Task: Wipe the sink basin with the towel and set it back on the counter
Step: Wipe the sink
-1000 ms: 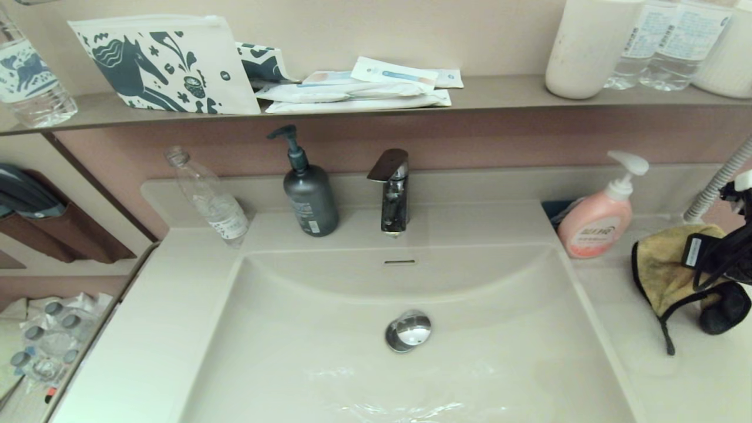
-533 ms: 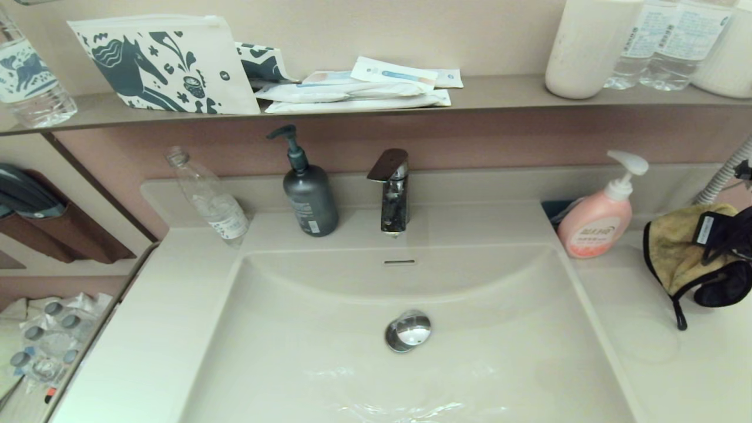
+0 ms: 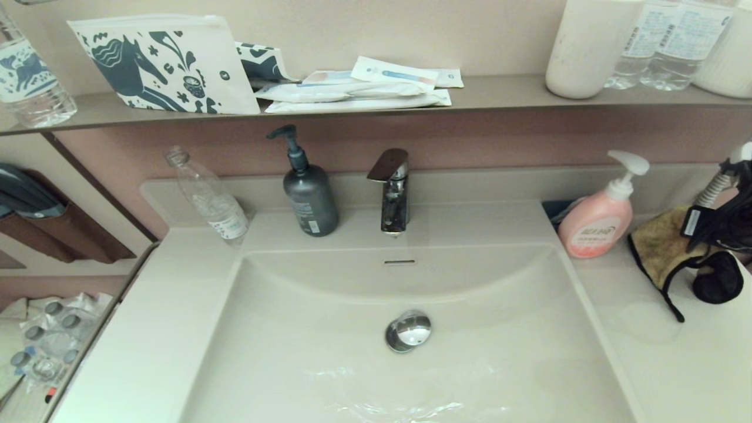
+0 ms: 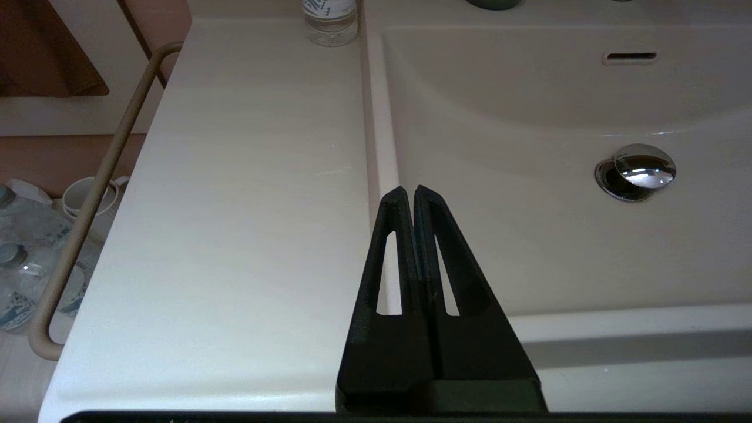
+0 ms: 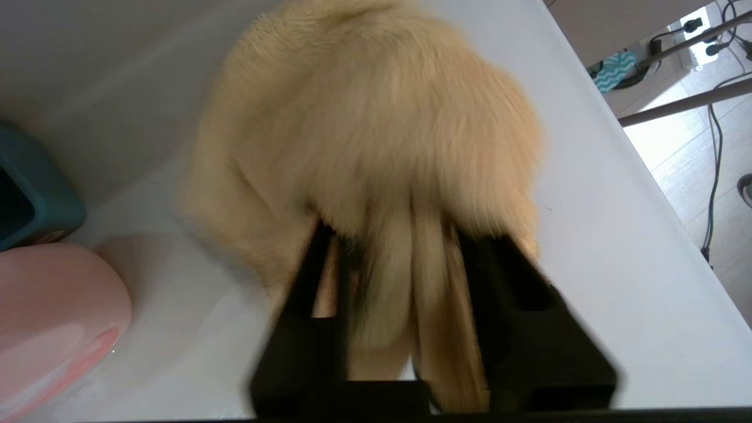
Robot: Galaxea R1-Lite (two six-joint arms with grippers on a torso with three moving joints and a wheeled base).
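Mustard towel (image 3: 658,249): you have it bunched on the bench (image 3: 652,364), right of the sink basin (image 3: 329,352) and just beside the pink soap bottle (image 3: 596,220).
Right claw (image 5: 405,282): its fingers are opening around a fold of the towel; the wrist view shows cloth between them.
Left claw (image 4: 409,197): fingers pressed together, holding nothing, parked over the basin's left rim.
Key relation: the towel bulges forward of the right claw's tips, toward the back wall, with the black trim trailing toward you.
Nearer arm: the right; the left is well apart, across the basin.
Stage, as a judgement: you look to be at the bench end of the job, so next you either part the fingers further or close them again and carry the towel left.
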